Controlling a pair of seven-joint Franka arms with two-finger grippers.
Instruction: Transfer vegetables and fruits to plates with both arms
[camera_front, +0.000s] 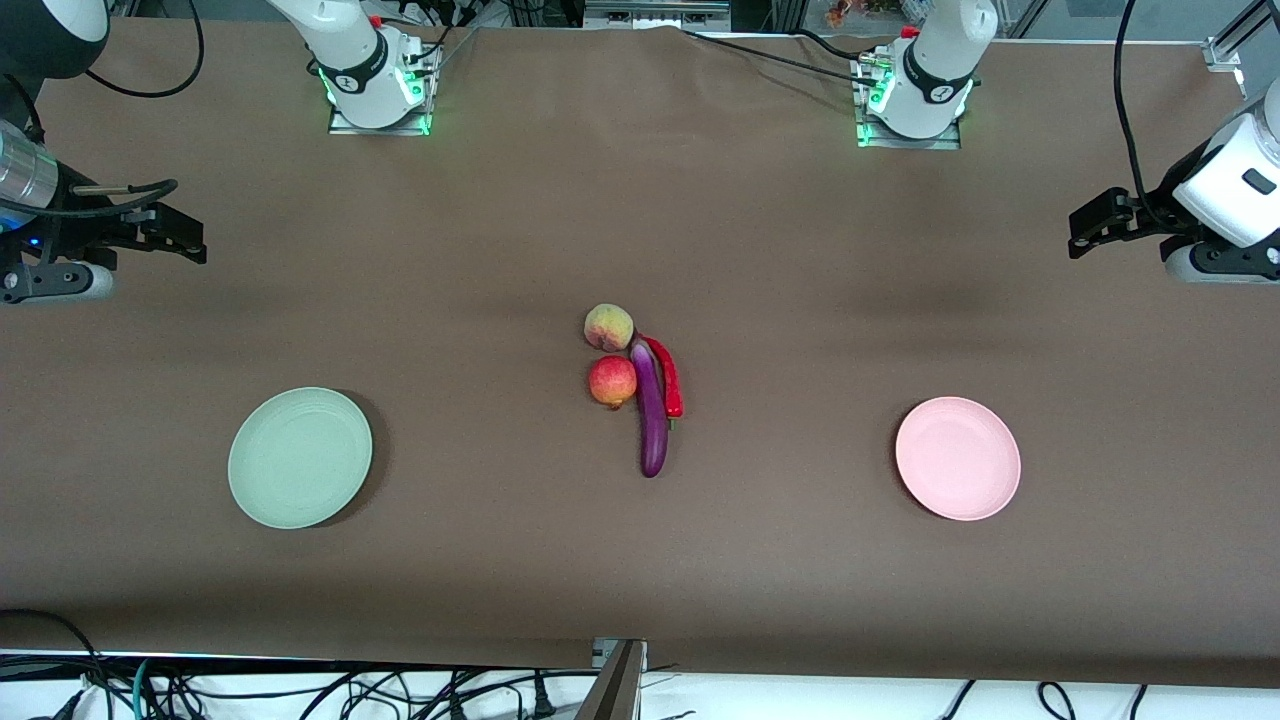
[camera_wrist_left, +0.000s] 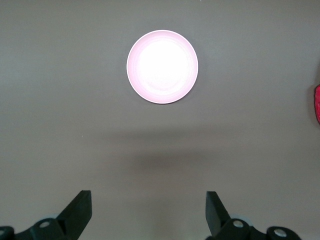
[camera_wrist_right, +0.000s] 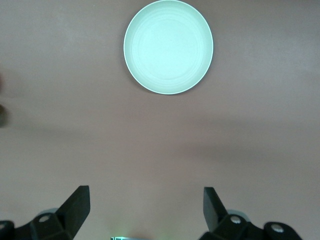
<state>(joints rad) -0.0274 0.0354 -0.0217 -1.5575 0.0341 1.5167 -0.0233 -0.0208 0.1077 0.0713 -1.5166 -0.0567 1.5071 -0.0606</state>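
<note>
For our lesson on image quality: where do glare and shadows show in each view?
Left wrist view: the pink plate is washed out to near white at its centre, with a soft dark shadow band on the cloth below it. Right wrist view: the mint green plate keeps its rings visible. Front view: both plates cast thin shadows.

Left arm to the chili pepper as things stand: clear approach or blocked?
Probably clear. The left gripper hangs open above bare cloth at its end of the table, and the chili pepper lies on that side of the cluster, snug against the eggplant, so the grasp is tight.
</note>
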